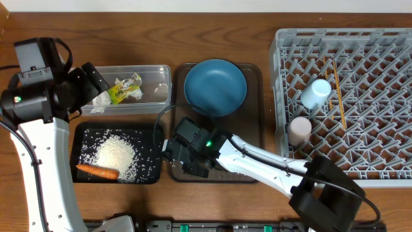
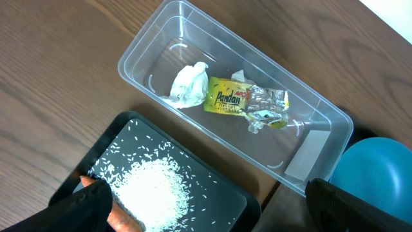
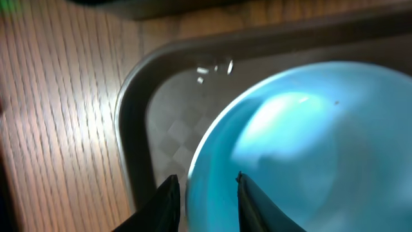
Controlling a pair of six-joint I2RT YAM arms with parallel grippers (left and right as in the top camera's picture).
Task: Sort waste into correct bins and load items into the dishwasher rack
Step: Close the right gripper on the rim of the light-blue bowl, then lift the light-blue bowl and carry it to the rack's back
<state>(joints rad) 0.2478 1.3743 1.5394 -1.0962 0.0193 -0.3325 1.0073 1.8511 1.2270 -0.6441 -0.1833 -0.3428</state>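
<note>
By the table's (image 1: 212,38) left edge, the left gripper (image 2: 209,190) is hanging with its jaws spread wide, holding nothing. It is hovering over the clear tub (image 2: 193,51), where the tissue (image 2: 188,85) and snack wrapper (image 2: 228,102) are lying. The black tray (image 1: 151,138) beside it is carrying the rice (image 1: 117,154) and carrot (image 1: 98,171).

At mid-table, the right gripper (image 3: 206,200) is reaching into the robot-side left corner of the brown serving tray (image 3: 138,103). Its jaws are standing narrowly apart, straddling the rim of the light-blue bowl (image 3: 302,142) without visibly pinching it. The bowl is looking stiff, glossy and probably slick, and likely breakable. A firm pinch across the rim wall is looking like the best hold.

The tray's lip is crowding the outer finger, and the blue bowl (image 1: 215,87) is filling the far end. Along the table's right edge, the rack (image 1: 280,77) is offering ample free lattice beyond the light-blue cup (image 1: 317,93), pink cup (image 1: 299,130) and chopsticks (image 1: 339,96).
</note>
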